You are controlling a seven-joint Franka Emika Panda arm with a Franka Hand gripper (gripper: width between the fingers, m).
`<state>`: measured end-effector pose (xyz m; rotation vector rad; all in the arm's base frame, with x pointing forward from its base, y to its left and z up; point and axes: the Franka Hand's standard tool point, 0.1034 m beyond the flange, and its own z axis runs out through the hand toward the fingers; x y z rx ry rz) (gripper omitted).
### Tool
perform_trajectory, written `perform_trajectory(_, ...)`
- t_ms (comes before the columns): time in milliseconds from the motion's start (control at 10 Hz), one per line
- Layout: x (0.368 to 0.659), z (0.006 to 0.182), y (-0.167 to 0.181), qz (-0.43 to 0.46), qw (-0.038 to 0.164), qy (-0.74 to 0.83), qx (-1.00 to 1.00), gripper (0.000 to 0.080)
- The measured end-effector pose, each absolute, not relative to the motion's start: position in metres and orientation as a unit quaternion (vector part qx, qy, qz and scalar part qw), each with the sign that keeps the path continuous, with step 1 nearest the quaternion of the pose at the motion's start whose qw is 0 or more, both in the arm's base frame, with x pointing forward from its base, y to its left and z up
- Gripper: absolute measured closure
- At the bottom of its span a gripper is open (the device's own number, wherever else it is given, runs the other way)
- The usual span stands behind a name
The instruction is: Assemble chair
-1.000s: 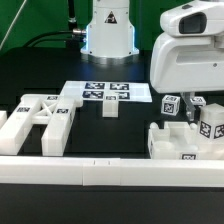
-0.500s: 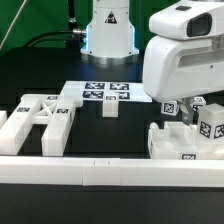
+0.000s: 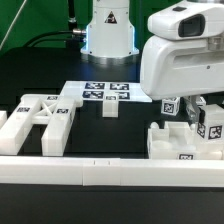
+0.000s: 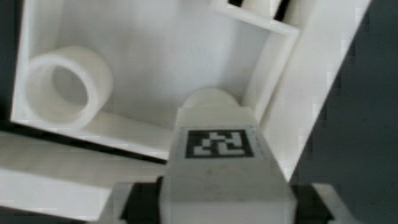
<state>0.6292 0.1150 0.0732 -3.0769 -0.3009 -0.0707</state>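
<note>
**Jaws gripping one tagged chair piece over the right-hand parts**

At the exterior view's left, one X-braced side frame (image 3: 40, 120) is lying flat on the black tabletop (image 3: 120, 135), with tags showing on its upper face. One long border rail (image 3: 100, 178) is running along the near edge in front of it. Toward the middle, the marker board (image 3: 105, 92) is lying with its four tags up, and one small cube (image 3: 109, 108) is sitting at its near edge. Behind them the arm's base (image 3: 108, 30) is standing.

At the exterior view's right, the arm's bulky white wrist (image 3: 185, 55) is hanging low over the chair parts there. One chunky low block (image 3: 185, 148) is resting on the tabletop, and one tagged block (image 3: 212, 122) is standing just beside the wrist.

In the wrist view, the jaws are pressing closed on one tagged piece (image 4: 217, 140), its single tag facing the camera. Beyond it, one white frame part (image 4: 267, 60) with one round ring (image 4: 63, 85) is lying. Whether the held piece is touching it cannot be told.
</note>
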Motion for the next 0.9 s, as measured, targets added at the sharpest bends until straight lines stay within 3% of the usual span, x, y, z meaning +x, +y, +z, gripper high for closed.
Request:
perform_trajectory(500,0.6311,0.0734,0.1176,-0.021,0.037,0.194,-0.98,0.0512)
perform_trajectory(900,0.6316,0.0733,0.1186,-0.015,0.04,0.313,-0.949,0.0512)
